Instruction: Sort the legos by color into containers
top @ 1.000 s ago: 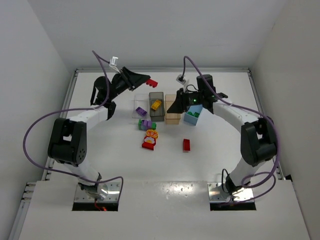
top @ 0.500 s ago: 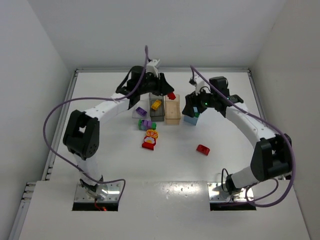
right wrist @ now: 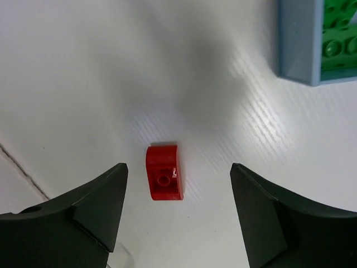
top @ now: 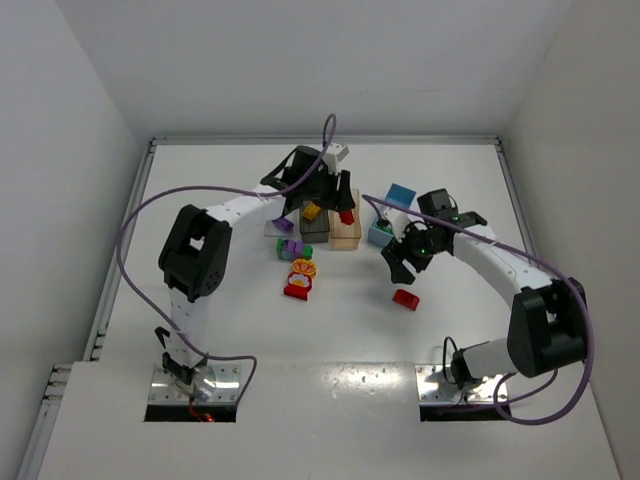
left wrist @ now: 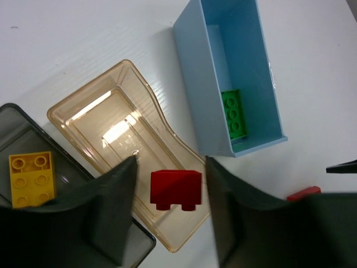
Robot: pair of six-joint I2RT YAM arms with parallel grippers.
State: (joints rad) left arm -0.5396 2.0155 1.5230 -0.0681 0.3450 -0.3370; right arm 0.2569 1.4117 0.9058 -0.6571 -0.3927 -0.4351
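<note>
Legos: left pincer [left wrist: 170, 162] now gapes, red brick [left wrist: 175, 190] dropping into tan bin [left wrist: 95, 111]; right pincer [right wrist: 178, 167] now hovers open over stray brick [right wrist: 164, 178].

**OBSTRUCTIONS AND CUT-OFFS NOTED**

Left wrist view: the smoky grey bin [left wrist: 22, 137] ran off the left edge, and the left fingers [left wrist: 111, 223] covered its near end. A red piece [left wrist: 304, 193] showed only partly behind them. The top edge cut the light blue bin [left wrist: 192, 89].

Right wrist view: a green brick [right wrist: 340, 33] was cropped at the corner.

Top view: the clear bin [top: 272, 230] lay largely under the left arm. The brick cluster [top: 297, 250] was too small to separate.
</note>
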